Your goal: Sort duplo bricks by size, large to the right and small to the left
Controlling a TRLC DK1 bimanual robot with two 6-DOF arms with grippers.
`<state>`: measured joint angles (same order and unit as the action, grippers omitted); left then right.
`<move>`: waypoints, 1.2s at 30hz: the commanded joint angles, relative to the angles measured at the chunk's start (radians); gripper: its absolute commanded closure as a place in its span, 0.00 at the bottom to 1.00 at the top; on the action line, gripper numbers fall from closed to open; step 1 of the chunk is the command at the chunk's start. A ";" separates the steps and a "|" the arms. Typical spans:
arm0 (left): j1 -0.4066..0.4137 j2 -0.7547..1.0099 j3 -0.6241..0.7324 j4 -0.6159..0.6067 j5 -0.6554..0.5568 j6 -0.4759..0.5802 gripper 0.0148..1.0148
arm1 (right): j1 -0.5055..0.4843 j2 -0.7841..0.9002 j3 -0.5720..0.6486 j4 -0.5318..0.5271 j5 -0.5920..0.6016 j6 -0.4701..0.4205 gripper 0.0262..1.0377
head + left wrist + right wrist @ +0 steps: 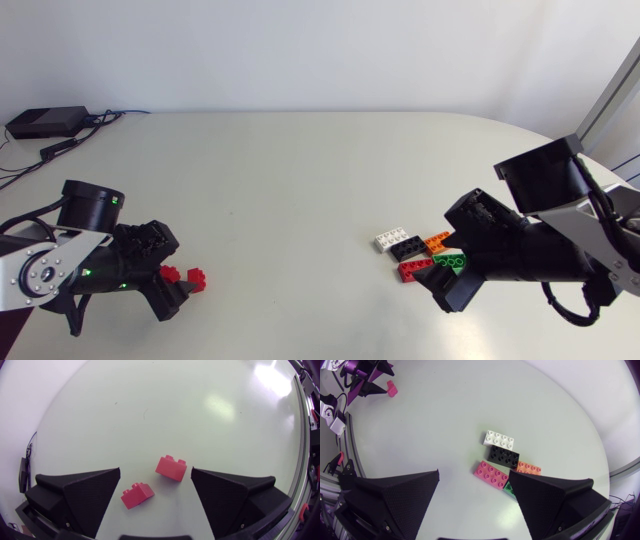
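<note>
Both jaws wide — seemingly clear of bricks [170, 468]

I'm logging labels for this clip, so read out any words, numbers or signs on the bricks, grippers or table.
None can be read: the small red bricks, the large bricks, the left gripper, the right gripper and the table show no legible print.

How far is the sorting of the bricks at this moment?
Seemingly done: two small red bricks lie left, within the open left gripper; five large bricks (white, black, orange, red, green) cluster right, by the open right gripper. In hand: nothing. Left: no unsorted brick visible.
</note>
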<state>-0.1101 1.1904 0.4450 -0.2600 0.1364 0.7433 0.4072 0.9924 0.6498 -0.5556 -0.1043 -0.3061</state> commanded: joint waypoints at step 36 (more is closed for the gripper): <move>0.247 0.242 0.092 0.071 0.049 0.039 0.47 | 0.012 -0.026 -0.053 -0.020 0.005 0.016 0.04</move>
<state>0.1528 1.4361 0.5350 -0.1940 0.1787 0.8162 0.4137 0.9749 0.6296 -0.5556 -0.1040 -0.3058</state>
